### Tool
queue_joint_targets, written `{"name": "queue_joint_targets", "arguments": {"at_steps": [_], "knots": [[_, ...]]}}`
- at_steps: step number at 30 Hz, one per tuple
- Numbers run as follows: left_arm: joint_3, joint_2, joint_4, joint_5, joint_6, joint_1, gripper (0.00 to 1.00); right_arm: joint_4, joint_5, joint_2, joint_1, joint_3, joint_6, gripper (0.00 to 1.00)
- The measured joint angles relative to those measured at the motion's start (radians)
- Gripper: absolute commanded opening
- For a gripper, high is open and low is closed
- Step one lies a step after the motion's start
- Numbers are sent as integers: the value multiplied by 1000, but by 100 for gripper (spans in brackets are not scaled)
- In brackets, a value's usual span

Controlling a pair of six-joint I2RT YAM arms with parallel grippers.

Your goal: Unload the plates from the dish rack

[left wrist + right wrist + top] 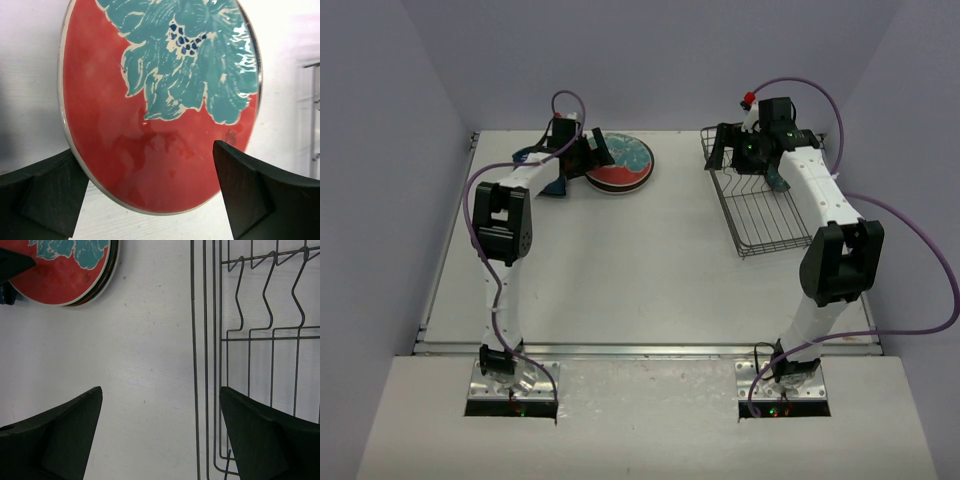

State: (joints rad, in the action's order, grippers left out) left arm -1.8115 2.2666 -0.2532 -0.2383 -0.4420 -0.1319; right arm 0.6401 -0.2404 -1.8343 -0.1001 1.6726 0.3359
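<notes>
Likely release step: plates (pixel 620 165) stacked flat on table (pixel 620 280), well left of dish rack (pixel 750 215); a teal plate still in rack. Left gripper (pixel 144 165) jaws spread at stack rim, right gripper (pixel 160 390) jaws spread over rack's edge. Next: lift left clear

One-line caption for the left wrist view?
Open left gripper poised over the red-orange plate with a teal flower pattern.

Overhead plus 2 wrist views sharing plates (pixel 618 166)
</notes>
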Motion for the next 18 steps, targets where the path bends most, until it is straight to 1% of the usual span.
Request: {"name": "queue_joint_targets", "arguments": {"at_steps": [3,7,10,18], "knots": [[-3,-9,-50,103,31,-32,100,0,5,0,0,0,0,99],[-3,-9,-111,172,49,-50,100,0,10,0,0,0,-2,99],[-24,-7,-144,180,49,-54,100,-1,14,0,0,0,-4,99],[-46,-6,-151,164,74,-53,100,-3,45,0,0,0,-27,99]]}}
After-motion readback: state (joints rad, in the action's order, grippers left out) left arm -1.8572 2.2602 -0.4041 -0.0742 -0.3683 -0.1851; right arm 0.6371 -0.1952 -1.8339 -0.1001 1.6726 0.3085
